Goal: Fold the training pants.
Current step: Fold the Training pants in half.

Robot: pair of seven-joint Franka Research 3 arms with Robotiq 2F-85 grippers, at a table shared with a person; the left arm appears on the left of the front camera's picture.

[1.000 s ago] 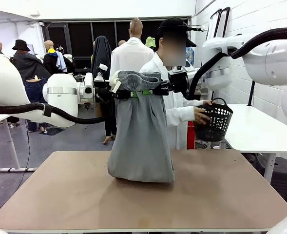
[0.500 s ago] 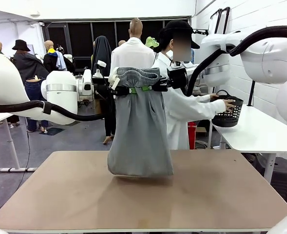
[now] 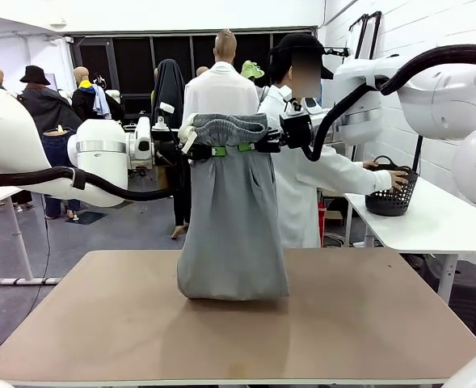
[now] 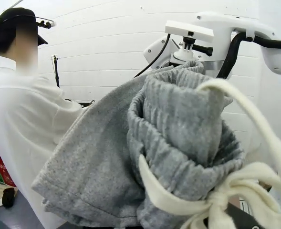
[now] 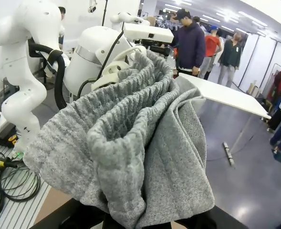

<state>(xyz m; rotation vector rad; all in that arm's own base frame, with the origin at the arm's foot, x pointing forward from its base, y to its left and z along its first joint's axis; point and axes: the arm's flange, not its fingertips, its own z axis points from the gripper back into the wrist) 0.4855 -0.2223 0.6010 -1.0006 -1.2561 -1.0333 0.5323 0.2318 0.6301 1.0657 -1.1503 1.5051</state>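
Note:
The training pants (image 3: 233, 226) hang as a light grey column from their gathered waistband (image 3: 229, 129), with the lower end hanging free above the tan table (image 3: 367, 323). My left gripper (image 3: 208, 151) is shut on the waistband's left side and my right gripper (image 3: 252, 147) is shut on its right side, green pads showing close together. In the left wrist view the ribbed waistband (image 4: 178, 129) and whitish drawstring (image 4: 226, 186) bulge right in front of the camera. The right wrist view has the folded waistband cloth (image 5: 126, 143) heaped over my fingers.
A person in a white shirt (image 3: 302, 186) stands behind the pants, one hand on a black mesh basket (image 3: 393, 194) set on a white side table (image 3: 431, 222) at the right. The tan table has bare surface below the pants.
The person carried the black basket rightward and set it on the white side table. My grippers and the pants have barely moved, with the waistband slightly higher than half a second ago.

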